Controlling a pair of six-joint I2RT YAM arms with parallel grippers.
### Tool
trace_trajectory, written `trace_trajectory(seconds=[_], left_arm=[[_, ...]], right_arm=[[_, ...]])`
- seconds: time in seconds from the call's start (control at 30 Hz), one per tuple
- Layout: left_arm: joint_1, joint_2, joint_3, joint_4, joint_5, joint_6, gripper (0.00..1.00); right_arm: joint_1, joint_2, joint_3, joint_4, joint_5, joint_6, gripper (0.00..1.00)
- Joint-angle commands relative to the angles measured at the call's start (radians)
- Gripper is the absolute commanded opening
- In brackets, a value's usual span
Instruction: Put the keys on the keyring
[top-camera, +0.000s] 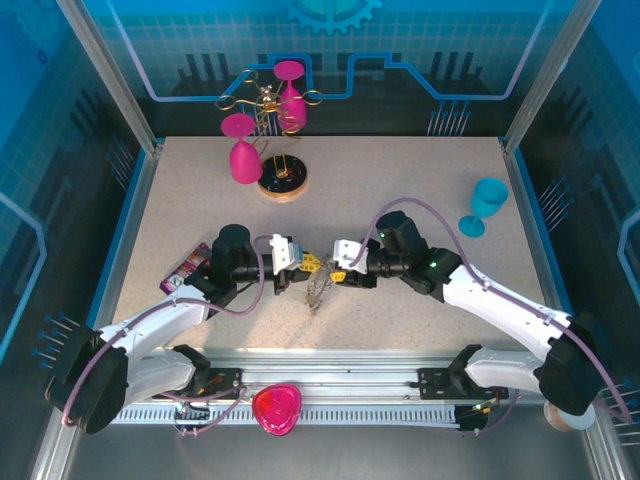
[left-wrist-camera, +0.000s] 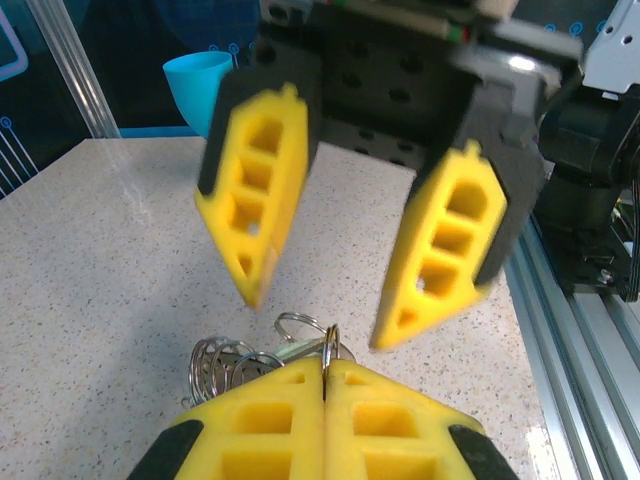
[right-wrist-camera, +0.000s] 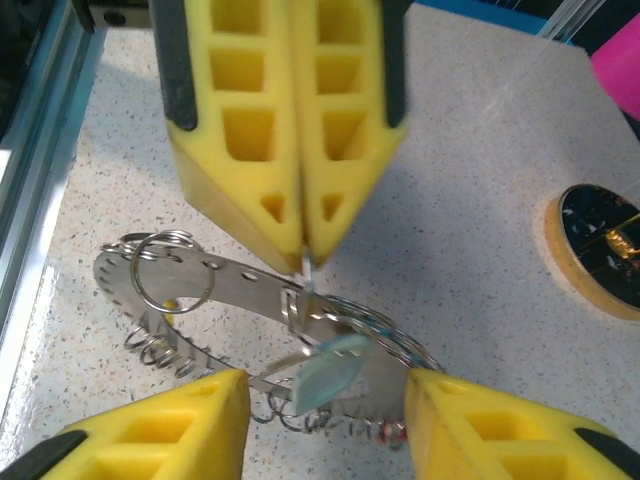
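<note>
Threading appeared in hand: the left gripper (right-wrist-camera: 303, 250) clamped the keyring (right-wrist-camera: 230, 275) mid-frame; the open right gripper (left-wrist-camera: 320, 310) likely needed to pinch the teal key (right-wrist-camera: 328, 372).

The left gripper (top-camera: 308, 266) and the right gripper (top-camera: 339, 274) are seen facing each other, tips near. The keyring (top-camera: 316, 292) is seen between them, just nearer the bases.

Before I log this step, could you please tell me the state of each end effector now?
Left end effector: closed on the keyring, at its rim.
Right end effector: open, gripping nothing.
</note>
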Motion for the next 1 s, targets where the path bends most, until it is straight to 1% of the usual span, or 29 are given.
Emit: trace_trajectory(seconds=[0.0, 0.07, 0.2, 0.33, 0.5, 0.6, 0.7, 0.83, 0.97], left_arm=[[0.001, -0.023, 0.038, -0.041, 0.024, 0.074, 0.00], [0.001, -0.023, 0.042, -0.063, 0.023, 0.107, 0.00], [0.002, -0.018, 0.056, -0.117, 0.026, 0.183, 0.00], [0.002, -0.005, 0.075, -0.172, 0.041, 0.268, 0.00], [0.002, 0.011, 0.081, -0.181, 0.067, 0.316, 0.00], [0.001, 0.019, 0.081, -0.186, 0.071, 0.329, 0.00], [0.001, 0.026, 0.078, -0.188, 0.066, 0.334, 0.00], [0.001, 0.030, 0.069, -0.169, 0.059, 0.320, 0.00], [0.001, 0.031, 0.064, -0.150, 0.052, 0.307, 0.00]], right_arm=[[-0.062, -0.064, 0.011, -0.036, -0.121, -0.009, 0.47], [-0.069, -0.057, 0.028, -0.081, -0.134, -0.052, 0.46], [-0.067, 0.007, 0.093, -0.123, -0.125, -0.155, 0.42], [-0.056, 0.089, 0.137, -0.142, -0.170, -0.270, 0.39], [-0.027, 0.173, 0.195, -0.209, -0.179, -0.353, 0.39], [-0.019, 0.196, 0.210, -0.239, -0.190, -0.384, 0.38], [-0.014, 0.207, 0.211, -0.249, -0.198, -0.395, 0.32], [-0.012, 0.216, 0.208, -0.265, -0.191, -0.401, 0.20], [-0.007, 0.211, 0.203, -0.280, -0.178, -0.401, 0.13]])
